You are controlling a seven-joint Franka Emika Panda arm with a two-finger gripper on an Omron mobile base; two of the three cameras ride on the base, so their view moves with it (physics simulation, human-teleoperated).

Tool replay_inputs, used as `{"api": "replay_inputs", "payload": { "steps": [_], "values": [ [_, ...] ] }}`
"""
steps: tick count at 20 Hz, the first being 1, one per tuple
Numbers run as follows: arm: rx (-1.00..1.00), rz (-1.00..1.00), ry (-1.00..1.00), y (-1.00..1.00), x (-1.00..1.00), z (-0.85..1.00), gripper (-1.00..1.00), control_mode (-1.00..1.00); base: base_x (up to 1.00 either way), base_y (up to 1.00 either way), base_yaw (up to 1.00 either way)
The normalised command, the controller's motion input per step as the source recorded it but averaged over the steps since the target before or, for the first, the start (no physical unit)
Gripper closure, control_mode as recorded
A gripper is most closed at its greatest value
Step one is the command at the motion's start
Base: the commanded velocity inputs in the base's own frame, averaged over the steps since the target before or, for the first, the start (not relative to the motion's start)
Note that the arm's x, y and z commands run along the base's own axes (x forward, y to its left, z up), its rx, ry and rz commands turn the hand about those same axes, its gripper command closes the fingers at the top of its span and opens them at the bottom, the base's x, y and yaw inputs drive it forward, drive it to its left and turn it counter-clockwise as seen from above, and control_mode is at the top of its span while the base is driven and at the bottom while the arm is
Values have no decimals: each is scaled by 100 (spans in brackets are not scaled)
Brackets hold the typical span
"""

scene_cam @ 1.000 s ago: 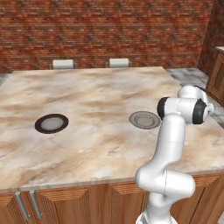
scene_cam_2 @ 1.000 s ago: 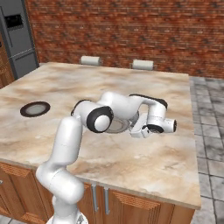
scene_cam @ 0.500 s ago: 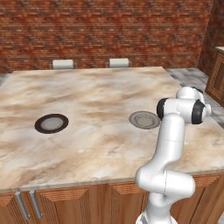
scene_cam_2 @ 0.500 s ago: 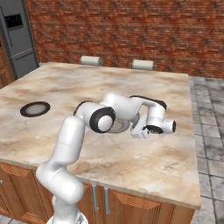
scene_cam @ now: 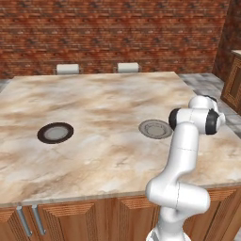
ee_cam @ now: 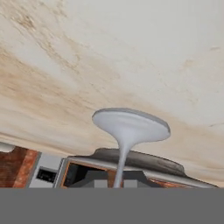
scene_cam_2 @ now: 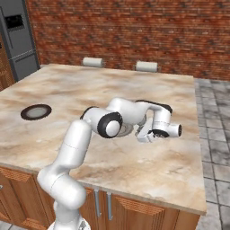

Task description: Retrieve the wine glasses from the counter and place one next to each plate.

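**Fig. Gripper at a wine glass beside the right-hand plate, island counter**

The counter (scene_cam: 103, 103) is a broad rectangular slab of beige-tan marbled stone with square edges. Brown wooden cabinet doors (scene_cam: 66, 221) with metal handles run under its near edge. At its far edge stand two pale stool backs (scene_cam: 68, 68) before a red brick wall (scene_cam: 117, 28). Grey floor tiles (scene_cam_2: 218, 134) lie past the right edge, and a dark refrigerator (scene_cam_2: 18, 36) stands at the far left.

Two plates lie flat and well apart, with a wide stretch of bare stone between them. Both are round, with a grey centre.
- The left plate (scene_cam: 55, 132) has a dark brown rim.
- The right plate (scene_cam: 155, 129) is partly covered by the arm's elbow in the right base view.

The gripper (scene_cam_2: 144, 134) sits low over the stone just to the right of the right plate. Open stone lies between it and the counter's right and near edges.

In the hand view, which is rolled upside down, the wine glass (ee_cam: 130, 124) shows a round greyish foot against the marbled top and a thin stem running toward the camera. The right plate's rim lies just behind the foot.

The dark finger tips (ee_cam: 96, 178) stand close on either side of the stem. It cannot be told whether they press on it or stand slightly off it.
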Motion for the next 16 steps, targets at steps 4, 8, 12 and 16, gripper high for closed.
{"api": "replay_inputs", "payload": {
  "steps": [4,8,12,16],
  "values": [
    [0,0,0,0,17,-22,100,-100,0,0,0],
    [0,0,0,0,3,-21,-100,-100,0,0,0],
    [0,0,0,0,0,-8,-100,-100,0,0,0],
    [0,0,0,-2,0,-1,-100,-100,0,0,0]
  ]
}}
